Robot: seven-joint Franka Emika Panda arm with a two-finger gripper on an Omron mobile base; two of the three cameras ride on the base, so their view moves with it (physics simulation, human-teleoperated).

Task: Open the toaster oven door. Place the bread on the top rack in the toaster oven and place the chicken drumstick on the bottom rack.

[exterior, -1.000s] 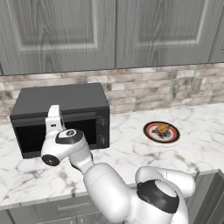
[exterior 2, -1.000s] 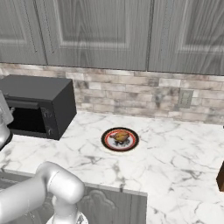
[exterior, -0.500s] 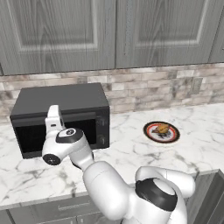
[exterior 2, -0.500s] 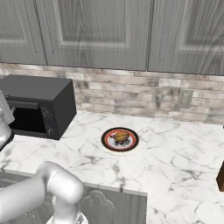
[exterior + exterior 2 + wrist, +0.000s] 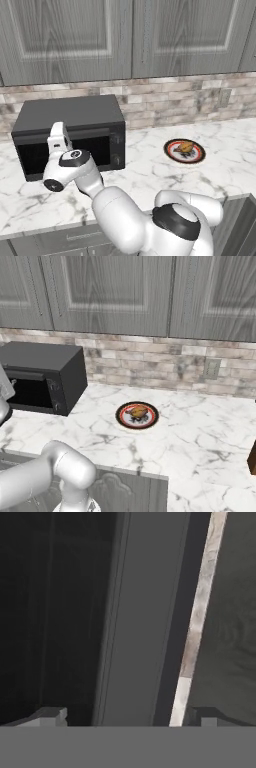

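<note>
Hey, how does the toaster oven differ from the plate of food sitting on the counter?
The toaster oven is a tall matte black box; the plate is flat, round, red-rimmed with a light centre. The oven stands against the brick backsplash; the plate lies farther out on the marble. The oven looks far bigger than the plate. Both rest on the same counter.

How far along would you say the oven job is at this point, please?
Nothing looks finished. The oven door looks shut. In hand: the open gripper is up against the oven's front. Left: open the door, then move bread and drumstick, both on the plate.
</note>
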